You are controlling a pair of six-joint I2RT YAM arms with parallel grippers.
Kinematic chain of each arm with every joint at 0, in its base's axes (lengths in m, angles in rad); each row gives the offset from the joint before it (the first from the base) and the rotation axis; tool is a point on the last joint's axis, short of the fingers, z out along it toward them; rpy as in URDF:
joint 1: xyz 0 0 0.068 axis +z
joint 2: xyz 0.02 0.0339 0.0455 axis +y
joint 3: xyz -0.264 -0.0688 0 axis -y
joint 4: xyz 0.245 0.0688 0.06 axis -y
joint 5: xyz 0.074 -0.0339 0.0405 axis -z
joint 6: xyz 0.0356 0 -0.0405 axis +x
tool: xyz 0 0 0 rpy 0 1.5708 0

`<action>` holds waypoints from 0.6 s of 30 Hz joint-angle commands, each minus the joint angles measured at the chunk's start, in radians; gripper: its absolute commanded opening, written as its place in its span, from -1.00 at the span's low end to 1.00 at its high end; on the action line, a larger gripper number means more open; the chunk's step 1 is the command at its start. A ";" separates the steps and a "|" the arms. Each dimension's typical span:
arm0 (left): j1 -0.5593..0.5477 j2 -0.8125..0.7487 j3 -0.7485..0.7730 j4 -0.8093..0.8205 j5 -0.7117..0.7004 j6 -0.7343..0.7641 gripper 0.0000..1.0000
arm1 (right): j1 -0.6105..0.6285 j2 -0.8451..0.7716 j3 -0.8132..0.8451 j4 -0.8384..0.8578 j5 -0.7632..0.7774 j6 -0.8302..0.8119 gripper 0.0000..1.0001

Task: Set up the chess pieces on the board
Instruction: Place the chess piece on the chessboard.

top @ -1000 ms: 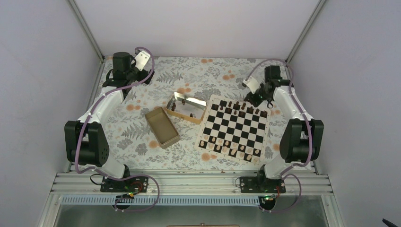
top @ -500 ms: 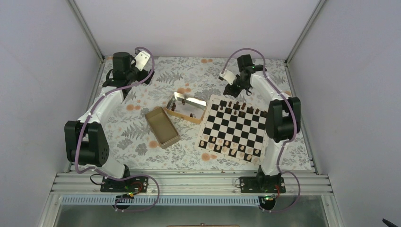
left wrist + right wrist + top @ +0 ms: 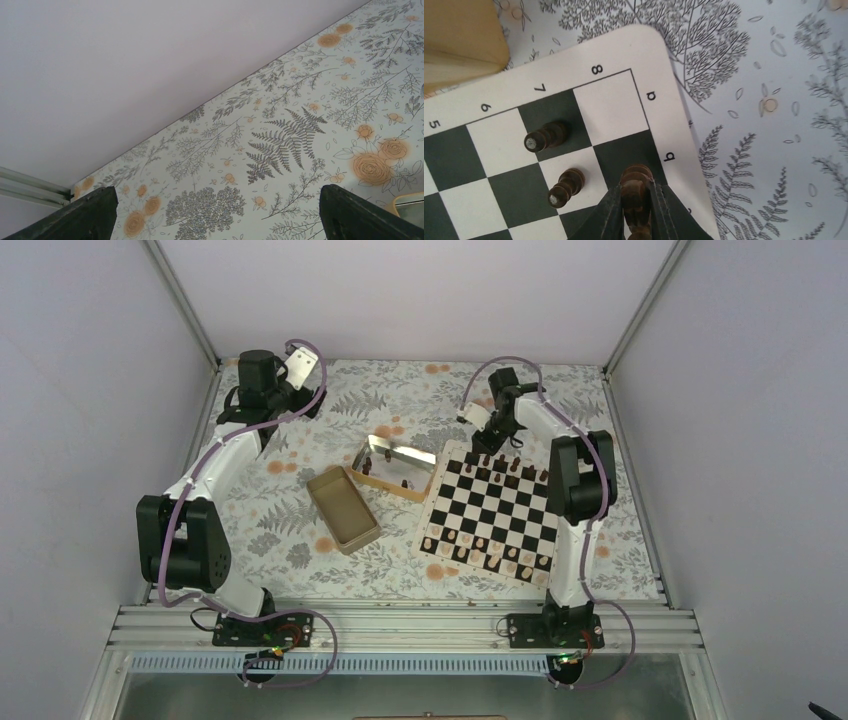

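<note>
Held piece: a dark brown chess piece [image 3: 636, 177] is pinched between the right gripper's fingers. It hangs over the dark square next to the letter "b" at the board's far left corner. Whether its base touches the square cannot be told.
Neighbouring pieces: two dark pawns [image 3: 546, 139] stand just beside it on squares near that corner, upright and apart from each other.
Other dark pieces: more dark pieces [image 3: 515, 468] are lined up along the two far rows of the board.
Pale pieces: the pale pieces [image 3: 485, 545] fill the two near rows.
Board: the board [image 3: 441, 498] lies flat on the right half of the table, turned slightly askew.
Right gripper: the right gripper [image 3: 636, 190] is narrowed to the width of the piece it grips. In the top view it reaches over the board's far left corner.
Tins: an open golden tin [image 3: 372, 448] lies just left of the board with a few small dark pieces inside. A second tin [image 3: 342, 508] lies near it, further left and nearer.
Left gripper: the left gripper [image 3: 216, 192] is spread wide with nothing between its fingers. It is at the far left of the table, well apart from the board.
Surroundings: a floral tablecloth [image 3: 290, 530] covers the table, and a plain wall [image 3: 125, 60] stands behind it.
</note>
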 commanded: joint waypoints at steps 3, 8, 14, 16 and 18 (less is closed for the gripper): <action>0.003 -0.001 -0.003 0.023 -0.001 0.004 1.00 | 0.022 0.021 0.032 -0.027 0.036 -0.023 -0.68; 0.004 -0.001 -0.005 0.023 -0.003 0.004 1.00 | 0.029 0.033 0.036 -0.027 0.042 -0.026 -0.67; 0.004 -0.002 -0.004 0.021 -0.006 0.006 1.00 | 0.032 0.051 0.034 -0.021 0.043 -0.027 -0.66; 0.004 -0.003 -0.004 0.021 -0.008 0.006 1.00 | 0.034 0.054 0.034 -0.019 0.040 -0.028 -0.66; 0.003 -0.003 -0.005 0.021 -0.007 0.006 1.00 | 0.034 0.056 0.034 -0.017 0.040 -0.027 -0.65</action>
